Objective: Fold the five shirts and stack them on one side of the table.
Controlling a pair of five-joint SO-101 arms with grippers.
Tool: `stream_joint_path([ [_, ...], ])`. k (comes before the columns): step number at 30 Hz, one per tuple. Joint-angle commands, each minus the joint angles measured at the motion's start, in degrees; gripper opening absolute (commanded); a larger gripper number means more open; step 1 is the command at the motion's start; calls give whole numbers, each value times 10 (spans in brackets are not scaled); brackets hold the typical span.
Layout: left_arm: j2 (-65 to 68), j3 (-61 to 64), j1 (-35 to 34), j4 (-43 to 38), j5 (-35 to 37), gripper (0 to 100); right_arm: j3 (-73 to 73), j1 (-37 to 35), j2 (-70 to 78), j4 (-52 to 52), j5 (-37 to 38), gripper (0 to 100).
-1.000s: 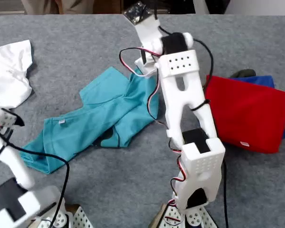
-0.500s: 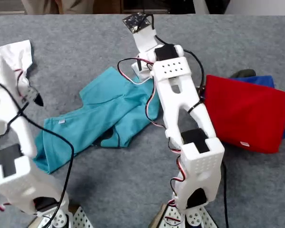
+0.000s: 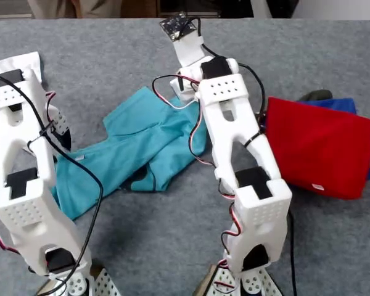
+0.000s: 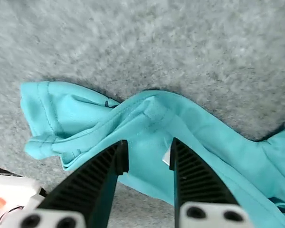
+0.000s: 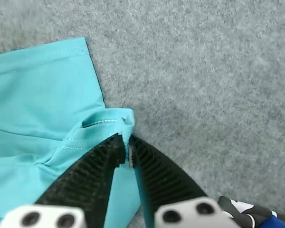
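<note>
**Both Grippers at the Teal Shirt**

Found the teal shirt lying unfolded and rumpled across the middle of the grey table, slanting from the left side toward the centre. From the high view, made out two arms reaching over it from the near edge, one at each end of the cloth, but could not read either pair of jaws from there.

Got that from the wrist views instead. In the right wrist view, caught the right gripper with jaws pressed almost together, pinching a small turned-over bit of the shirt's stitched edge, with bare table just beyond. In the left wrist view, saw the left gripper spread apart over the bunched end of the shirt, with a small white label between the jaws. Could not tell whether the tips touched the cloth.

From above, picked out the other shirts. Noted a folded red shirt near the right edge, lying on a blue shirt, with a dark item just behind them. Also noted a white shirt crumpled at the left edge toward the far corner, partly hidden by the left arm.
</note>
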Motion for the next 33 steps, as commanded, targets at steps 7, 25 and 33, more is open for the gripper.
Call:
stream_joint_path([
  [7, 51, -59, 2, 5, 13, 151, 4, -4, -15, -20, -4, 4],
  [25, 71, -85, 11, -11, 45, 151, -1, -4, -1, -20, -4, 4],
  [33, 127, -91, 6, -9, 46, 151, -2, -4, -1, -20, -4, 4],
])
